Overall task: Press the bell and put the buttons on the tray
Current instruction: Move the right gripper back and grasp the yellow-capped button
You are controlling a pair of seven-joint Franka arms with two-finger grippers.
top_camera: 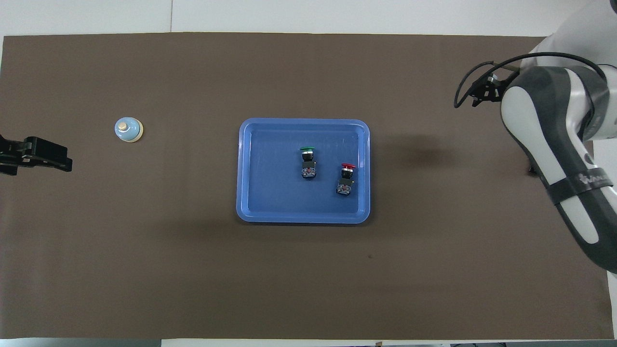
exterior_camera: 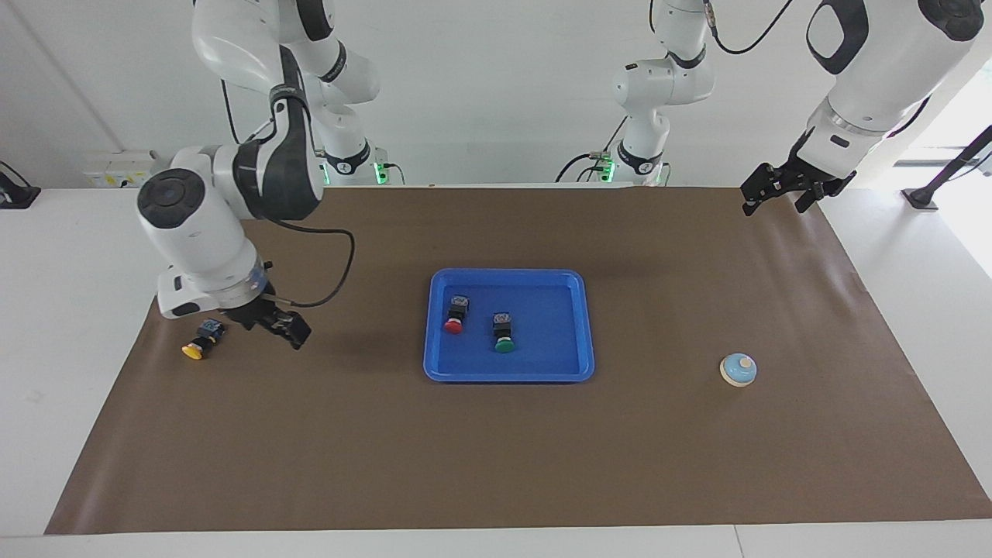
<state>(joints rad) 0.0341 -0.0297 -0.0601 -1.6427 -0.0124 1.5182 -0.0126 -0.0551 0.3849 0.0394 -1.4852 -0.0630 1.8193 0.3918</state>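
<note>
The blue tray (exterior_camera: pixel 508 377) (top_camera: pixel 302 219) lies mid-table. In it lie the red button (exterior_camera: pixel 455 315) (top_camera: pixel 346 179) and the green button (exterior_camera: pixel 503 332) (top_camera: pixel 307 163), both on their sides. The yellow button (exterior_camera: pixel 202 339) lies on the mat toward the right arm's end, hidden under the arm in the overhead view. My right gripper (exterior_camera: pixel 285 328) is raised above the table near it, not holding it. The bell (exterior_camera: pixel 738 370) (top_camera: pixel 128 130) stands toward the left arm's end. My left gripper (exterior_camera: pixel 777 199) (top_camera: pixel 36 155) is open, empty and raised, waiting over the mat's edge at that end.
A brown mat (exterior_camera: pixel 496 457) (top_camera: pixel 308 289) covers the table. The right arm's forearm (top_camera: pixel 559 159) hangs over the mat's end by the yellow button, with a cable looping from it.
</note>
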